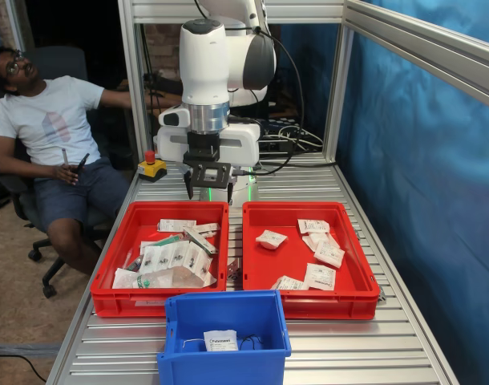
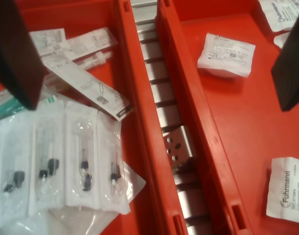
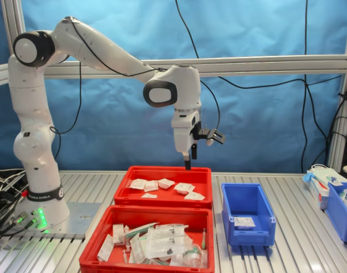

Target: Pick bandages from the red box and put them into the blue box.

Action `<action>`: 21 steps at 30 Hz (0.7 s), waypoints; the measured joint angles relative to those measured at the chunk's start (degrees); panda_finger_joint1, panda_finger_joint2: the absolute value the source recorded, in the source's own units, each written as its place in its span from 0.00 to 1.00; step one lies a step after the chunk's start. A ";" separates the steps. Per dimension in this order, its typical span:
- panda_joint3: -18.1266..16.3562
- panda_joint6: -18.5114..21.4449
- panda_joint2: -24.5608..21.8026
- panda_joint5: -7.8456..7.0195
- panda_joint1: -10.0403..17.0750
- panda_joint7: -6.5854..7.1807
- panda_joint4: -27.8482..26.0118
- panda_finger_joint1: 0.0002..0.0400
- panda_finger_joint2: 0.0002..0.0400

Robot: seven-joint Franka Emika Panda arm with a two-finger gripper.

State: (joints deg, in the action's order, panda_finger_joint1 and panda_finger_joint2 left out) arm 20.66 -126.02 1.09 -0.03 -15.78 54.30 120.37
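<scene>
Empty, wide-open gripper (image 1: 208, 191) hangs above both trays; it should probably swing toward the bandages (image 1: 271, 238) at four o'clock, red box (image 1: 309, 293).

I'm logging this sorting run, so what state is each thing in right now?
gripper: open, empty, raised above the two trays.
red box: holds several scattered bandages.
other red tray: heaped with long strips and wrappers.
blue box: holds one white packet.
</scene>
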 joint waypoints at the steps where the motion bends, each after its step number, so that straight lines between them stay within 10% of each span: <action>1: -0.69 0.24 -0.10 0.00 0.79 0.00 0.02 1.00 1.00; 11: -7.82 1.58 -0.90 0.00 7.99 0.00 0.19 1.00 1.00; 21: -11.21 1.91 -1.14 0.00 9.29 0.00 0.20 1.00 1.00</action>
State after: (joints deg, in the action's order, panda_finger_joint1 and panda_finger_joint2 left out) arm 9.45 -124.12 -0.05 -0.03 -6.49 54.30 120.57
